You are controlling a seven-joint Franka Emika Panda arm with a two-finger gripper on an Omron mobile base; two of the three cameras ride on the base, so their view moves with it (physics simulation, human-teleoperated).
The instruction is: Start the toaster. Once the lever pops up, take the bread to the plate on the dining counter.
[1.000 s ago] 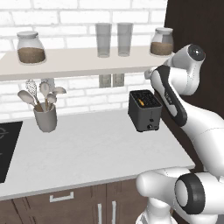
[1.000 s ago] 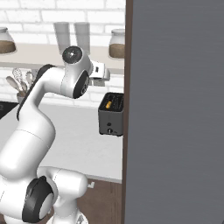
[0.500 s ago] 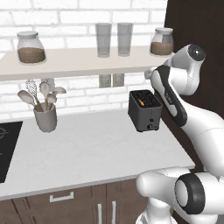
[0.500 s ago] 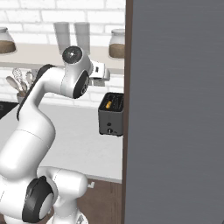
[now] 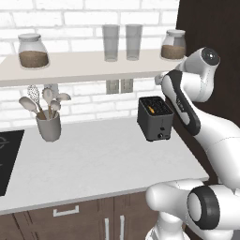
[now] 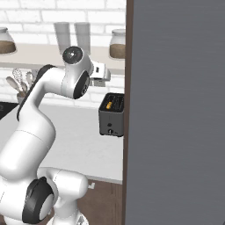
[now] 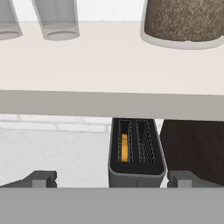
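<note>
The dark grey toaster (image 5: 154,120) (image 6: 110,115) stands on the pale worktop's far right, beside a dark tall cabinet. The bread (image 5: 151,110) (image 7: 124,147) sits low in its left slot, showing as an orange-tan strip. On the narrow front face (image 6: 110,125) the lever is too small to make out. My gripper (image 7: 113,179) is open wide with nothing between its fingers. It hangs above and in front of the toaster (image 7: 136,168), just below the shelf's edge. The plate and the dining counter are out of view.
A wall shelf (image 5: 89,68) carries two jars (image 5: 33,50) and two glasses (image 5: 122,42) right above the toaster. A grey utensil holder (image 5: 48,125) stands at the worktop's left, with a black cooktop (image 5: 7,159) beyond it. The dark cabinet (image 6: 176,110) blocks the right side.
</note>
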